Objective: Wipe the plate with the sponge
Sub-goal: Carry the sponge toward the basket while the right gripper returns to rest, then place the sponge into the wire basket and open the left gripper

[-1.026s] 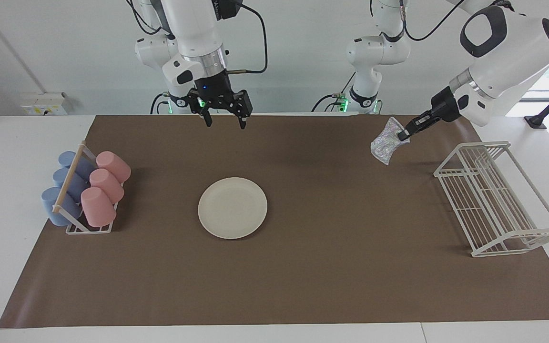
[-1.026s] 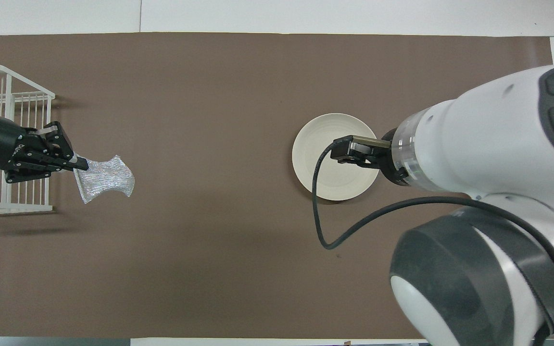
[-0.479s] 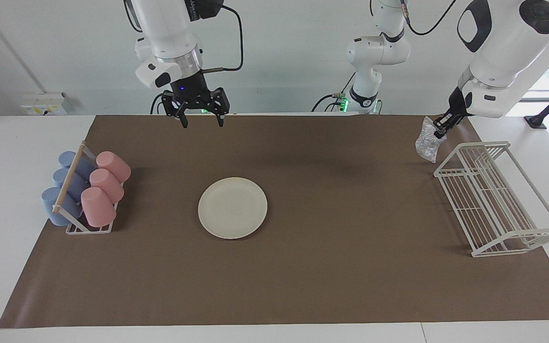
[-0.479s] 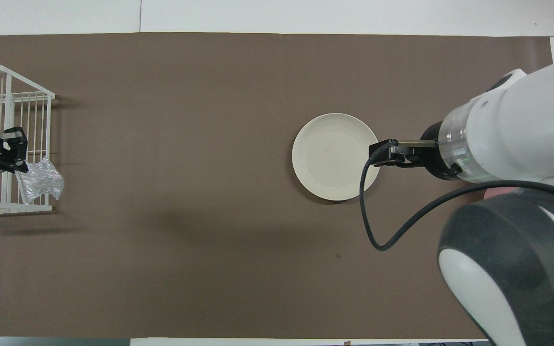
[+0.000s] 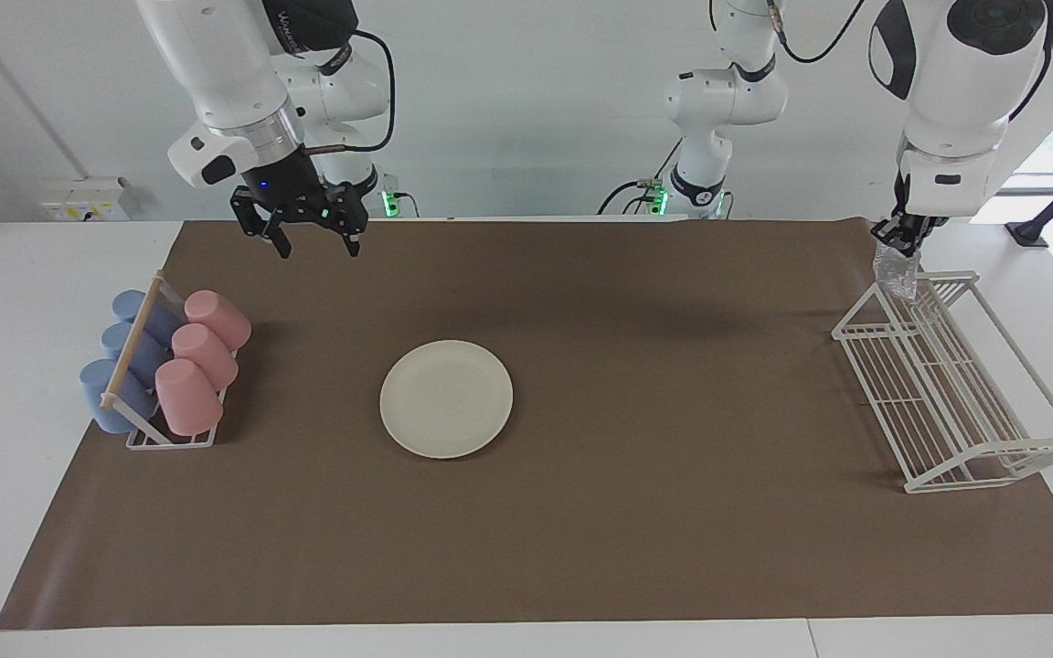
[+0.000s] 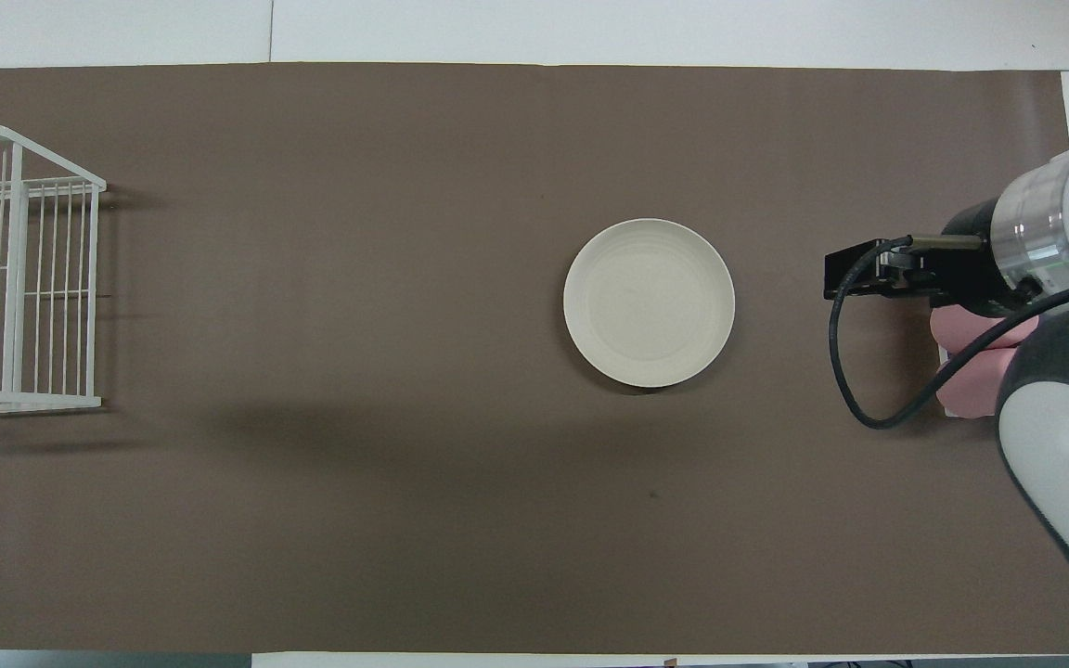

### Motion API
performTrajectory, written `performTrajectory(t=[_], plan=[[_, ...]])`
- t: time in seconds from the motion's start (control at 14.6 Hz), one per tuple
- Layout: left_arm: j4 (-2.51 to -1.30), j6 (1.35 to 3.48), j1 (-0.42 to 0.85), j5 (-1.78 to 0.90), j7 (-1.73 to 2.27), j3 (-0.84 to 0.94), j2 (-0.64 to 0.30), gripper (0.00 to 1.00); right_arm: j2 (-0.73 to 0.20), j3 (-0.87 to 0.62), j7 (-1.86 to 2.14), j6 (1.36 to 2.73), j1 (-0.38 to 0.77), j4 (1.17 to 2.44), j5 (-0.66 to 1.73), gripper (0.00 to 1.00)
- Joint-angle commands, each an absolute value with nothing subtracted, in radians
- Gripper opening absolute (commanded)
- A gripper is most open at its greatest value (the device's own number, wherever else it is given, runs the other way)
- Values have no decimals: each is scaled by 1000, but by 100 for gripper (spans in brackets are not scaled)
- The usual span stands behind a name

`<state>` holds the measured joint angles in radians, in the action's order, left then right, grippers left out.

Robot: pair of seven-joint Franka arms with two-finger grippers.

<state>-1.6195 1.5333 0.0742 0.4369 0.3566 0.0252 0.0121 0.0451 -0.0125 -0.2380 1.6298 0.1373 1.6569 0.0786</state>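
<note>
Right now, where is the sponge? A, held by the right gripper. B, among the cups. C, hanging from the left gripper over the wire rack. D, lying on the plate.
C: the sponge hangs from the left gripper over the wire rack; the plate is bare.

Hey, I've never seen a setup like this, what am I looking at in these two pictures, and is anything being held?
Two white robot arms work at a table under a brown mat. One picture faces them from across the table; the other looks down from above their end. A cream plate lies mid-mat. Pink and blue cups fill a small rack at the right arm's end; a white wire rack stands at the left arm's end. The left gripper holds a silvery sponge over that rack. The right gripper hangs open, empty.
</note>
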Motion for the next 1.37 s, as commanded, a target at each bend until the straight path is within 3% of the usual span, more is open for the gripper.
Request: performTrajectory(t=[0.0,0.27,0.55,0.75,1.03,1.3], plan=[[-1600,1555,87,567,209,17,-6,0,74,30,-146,1568,133,1667,-12,100],[-1724,1676,104,751,186,17,-26,0,80,127,-22,1534,135,1664,-48,100],[-1736,1749,124,940,144,17,-152,0,80,207,63,1525,135,1664,-46,100],[-1825,1787,144,1010,153,15,-166,0,92,212,64,1519,133,1667,-46,100],[-1830,1775,178,1038,427,14,-242,0,92,204,72,1539,127,1660,-40,100],[-1812,1707,181,1037,572,17,-248,0,92,204,83,1536,135,1647,-35,100]])
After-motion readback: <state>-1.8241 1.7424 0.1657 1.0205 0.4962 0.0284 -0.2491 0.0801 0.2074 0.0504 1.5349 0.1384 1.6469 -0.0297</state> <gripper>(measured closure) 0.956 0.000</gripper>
